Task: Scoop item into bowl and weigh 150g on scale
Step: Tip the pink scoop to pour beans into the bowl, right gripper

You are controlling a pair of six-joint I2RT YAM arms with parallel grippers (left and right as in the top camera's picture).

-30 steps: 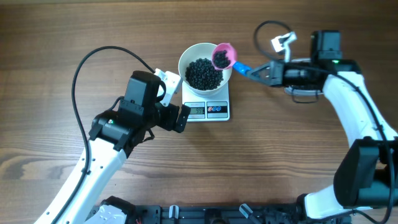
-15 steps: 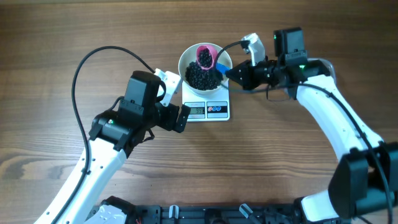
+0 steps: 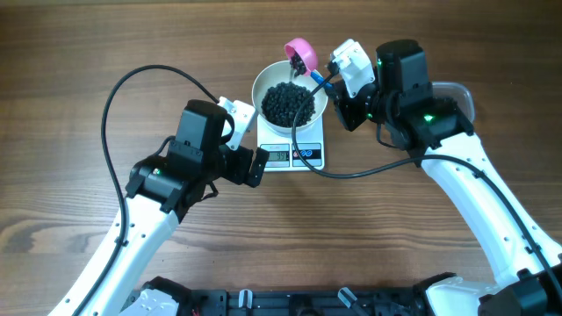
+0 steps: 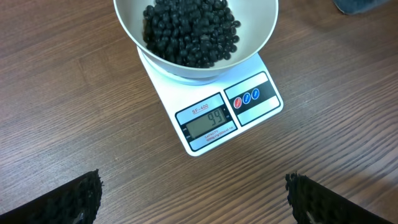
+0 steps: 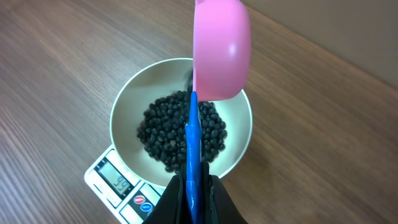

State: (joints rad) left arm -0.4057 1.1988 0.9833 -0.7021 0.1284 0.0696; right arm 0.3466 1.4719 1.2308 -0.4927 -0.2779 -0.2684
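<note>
**Scoop tipped at bowl rim, reading short of target**

Bowl [image 3: 257, 88] sits centred on scale [image 3: 307, 156], so whatever lands in it registers at once; beans [image 3: 288, 104] lie as a dark heap in its middle, none seen loose on table [image 3: 88, 53].

Display [image 4: 208, 119] faces the near side, unobstructed; digits look like ninety-nine, so my judgement is the load is well short of the target and more scooping is needed.

Pink scoop [image 5: 221, 50] is rolled onto its side above the bowl's far rim, a pouring attitude that would drop its contents into the bowl rather than onto the wood. Dark beans still show at its mouth.

Right gripper [image 5: 193, 202]: fingers [image 5: 171, 205] pinched tight on the blue handle [image 5: 191, 143] near its end; the handle runs straight out over the heap, leaving the cup free of the jaws.

Left gripper [image 4: 193, 202]: fingers [image 4: 68, 199] spread as wide as they go, nothing between them and nothing touched. It hangs over bare wood near the scale's front, apparently so its camera can look onto the display.
</note>
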